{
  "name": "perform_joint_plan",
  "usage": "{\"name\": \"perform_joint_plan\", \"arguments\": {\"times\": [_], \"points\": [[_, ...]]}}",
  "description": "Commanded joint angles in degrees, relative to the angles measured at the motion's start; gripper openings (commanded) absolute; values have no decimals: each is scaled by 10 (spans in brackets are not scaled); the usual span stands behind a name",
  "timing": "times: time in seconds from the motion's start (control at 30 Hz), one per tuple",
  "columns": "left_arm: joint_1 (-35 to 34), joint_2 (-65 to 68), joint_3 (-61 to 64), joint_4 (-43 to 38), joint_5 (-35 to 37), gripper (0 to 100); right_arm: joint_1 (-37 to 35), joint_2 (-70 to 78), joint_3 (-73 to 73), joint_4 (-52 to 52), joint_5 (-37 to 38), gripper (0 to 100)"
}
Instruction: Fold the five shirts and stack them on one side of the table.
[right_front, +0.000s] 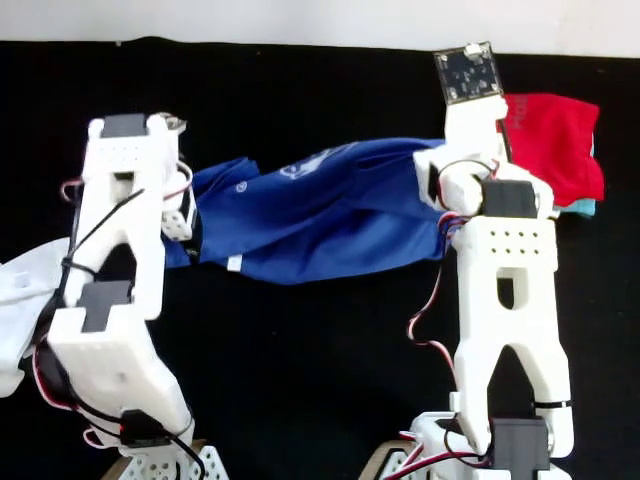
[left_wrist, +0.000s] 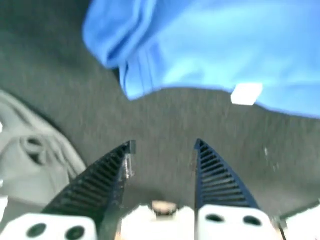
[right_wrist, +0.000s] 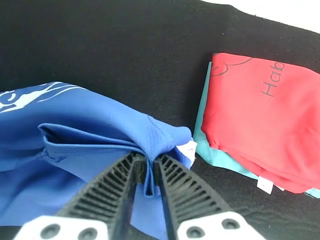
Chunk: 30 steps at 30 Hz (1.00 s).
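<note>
**Blue shirt pinched at one end, free at the other**

Pinched between the almost closed jaws of the right tool (right_wrist: 147, 167): a bunched fold at one end of the blue shirt (right_wrist: 75, 140). Just ahead of the left tool (left_wrist: 165, 146), with jaws half open and nothing between them: the other end of that shirt, near but not touching, over bare black table (right_front: 320, 360).

Stretched across the middle of the table between the two arms in the high view, rumpled and unfolded. Just beside the gripped end, apart by a narrow strip of black cloth: a folded red shirt (right_wrist: 265, 125) stacked on a folded teal shirt (right_wrist: 202, 145), close to the far right edge. At the left edge, beside the left arm: a crumpled white shirt (right_front: 25, 290), partly under the arm. Open black surface toward the near side, between the arm bases.

Deep blue, smooth and slightly shiny, with white print on top and a small white tag along the lower hem; heavy creases gathered toward the pinched fold.
</note>
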Motion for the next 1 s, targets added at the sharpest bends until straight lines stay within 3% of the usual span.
{"name": "perform_joint_plan", "arguments": {"times": [0.0, 0.2, 0.47, 0.7, 0.83, 0.97], "points": [[7, -37, 73, -105, -4, 192, 8, -5, -5, 1, 6, 5], [5, -36, 131, -220, -4, 193, 8, -4, -5, 1, 6, 5], [-36, 47, 87, -265, -4, 193, 8, -4, -4, 2, 6, 5], [-44, 129, -22, -179, -4, 183, 8, 0, -4, 2, 5, 5], [-36, 139, -68, -132, -4, 0, 8, 0, -4, 2, 4, 5], [-17, 138, -107, -69, -4, 8, 8, -5, -4, 2, 3, 5]]}}
